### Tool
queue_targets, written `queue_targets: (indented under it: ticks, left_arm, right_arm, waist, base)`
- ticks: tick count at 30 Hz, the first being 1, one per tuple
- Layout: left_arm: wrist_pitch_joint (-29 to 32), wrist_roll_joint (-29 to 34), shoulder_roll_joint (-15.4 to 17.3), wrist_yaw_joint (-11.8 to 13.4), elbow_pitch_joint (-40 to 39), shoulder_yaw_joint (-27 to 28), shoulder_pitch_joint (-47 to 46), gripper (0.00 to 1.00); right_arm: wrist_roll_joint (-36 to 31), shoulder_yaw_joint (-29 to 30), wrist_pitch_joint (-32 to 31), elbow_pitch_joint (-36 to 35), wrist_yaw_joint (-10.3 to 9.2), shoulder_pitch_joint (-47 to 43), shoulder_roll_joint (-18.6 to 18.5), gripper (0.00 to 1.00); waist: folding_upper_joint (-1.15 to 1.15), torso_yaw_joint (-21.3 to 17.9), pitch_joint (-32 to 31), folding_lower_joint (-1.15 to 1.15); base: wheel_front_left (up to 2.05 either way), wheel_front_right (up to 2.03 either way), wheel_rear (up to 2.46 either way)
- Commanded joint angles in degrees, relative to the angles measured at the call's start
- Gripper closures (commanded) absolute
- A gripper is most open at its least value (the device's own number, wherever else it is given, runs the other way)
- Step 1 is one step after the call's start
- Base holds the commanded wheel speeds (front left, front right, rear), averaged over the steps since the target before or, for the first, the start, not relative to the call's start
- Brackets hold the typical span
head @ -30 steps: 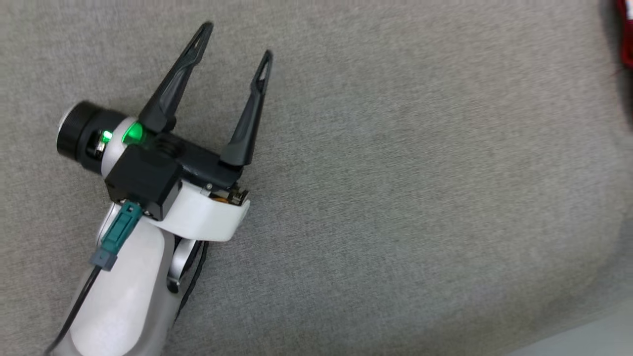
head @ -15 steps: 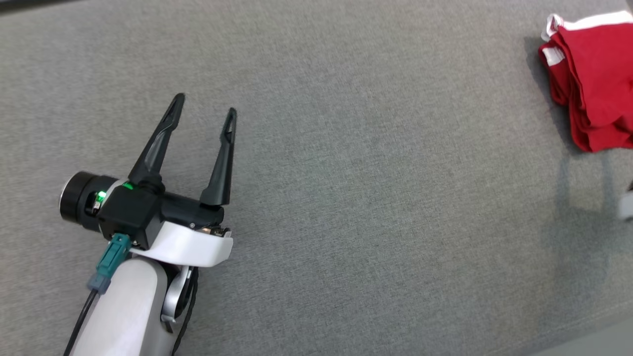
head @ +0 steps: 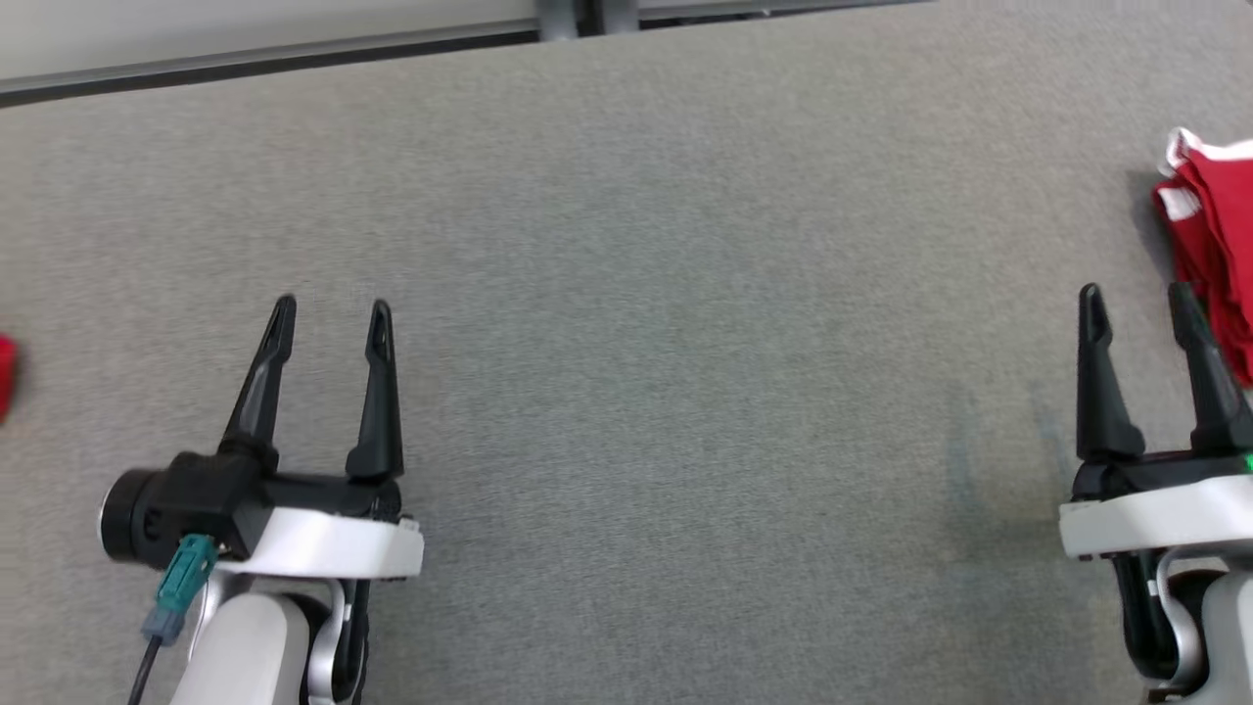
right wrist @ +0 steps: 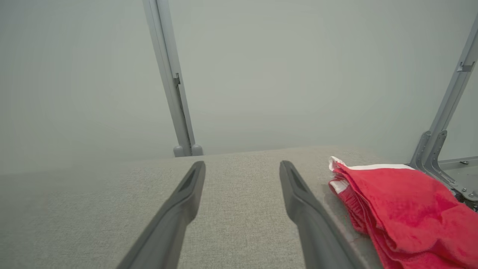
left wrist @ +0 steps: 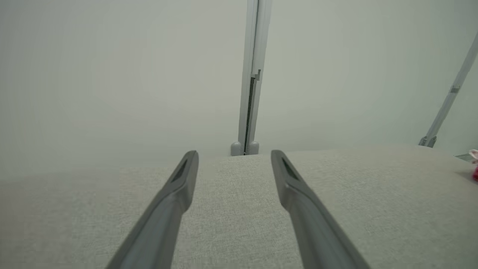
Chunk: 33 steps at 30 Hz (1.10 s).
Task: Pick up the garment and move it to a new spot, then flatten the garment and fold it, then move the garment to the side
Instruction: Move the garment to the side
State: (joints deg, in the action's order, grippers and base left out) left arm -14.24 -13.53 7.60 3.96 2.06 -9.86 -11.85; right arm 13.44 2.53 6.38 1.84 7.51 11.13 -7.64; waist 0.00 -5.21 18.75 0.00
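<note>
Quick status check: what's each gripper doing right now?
Left gripper: open, holding nothing.
Right gripper: open, holding nothing; the red garment lies beside it.

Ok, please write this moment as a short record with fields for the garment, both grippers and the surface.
garment: red with white trim, lying in layers at the right end of the table, not held
left gripper: fingers apart, nothing held, over bare table
right gripper: fingers apart, nothing held, close beside the garment
table: grey fabric top
unclear: small red patch at head view's left edge
</note>
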Motion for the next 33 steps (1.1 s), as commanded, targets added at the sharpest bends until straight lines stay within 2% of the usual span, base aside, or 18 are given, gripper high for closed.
queue_targets:
  ticks: [1, 6, 11, 22, 33]
  left_arm:
    - [-0.4, -0.2, -0.1, 0.4, 0.2, 0.3, 1.0, 0.00]
    - [-0.7, -1.1, -0.1, 1.2, 1.4, 1.4, 4.8, 0.00]
    - [-0.8, -1.4, 0.0, 1.5, 2.2, 1.6, 8.6, 0.00]
    - [0.6, -2.0, 0.8, 2.4, 2.0, 1.4, 15.3, 0.00]
    - [2.5, -2.6, 1.6, 2.7, 1.2, 1.0, 18.2, 0.00]
  right_arm:
    - [-1.1, 0.1, -0.3, -0.6, -0.03, -0.9, -0.3, 0.00]
    - [-1.9, -2.1, -2.5, -2.5, -0.03, -4.0, 0.8, 0.00]
    - [-2.0, -3.3, -3.7, -2.4, -0.03, -7.0, 1.3, 0.00]
    - [-2.4, -2.8, -5.4, -4.0, -0.03, -13.8, 1.9, 0.00]
    - [-2.7, -2.3, -7.0, -6.4, -0.03, -18.2, 2.2, 0.00]
  waist:
    - [0.00, 2.3, -2.1, 0.00]
    - [0.00, 5.4, -5.7, 0.00]
    - [0.00, 6.6, -9.4, 0.00]
    - [0.00, 6.2, -15.4, 0.00]
    - [0.00, 6.0, -18.5, 0.00]
  base:
    - [0.00, 0.00, 0.00]
    - [0.00, 0.00, 0.00]
    - [0.00, 0.00, 0.00]
    - [0.00, 0.00, 0.00]
    - [0.00, 0.00, 0.00]
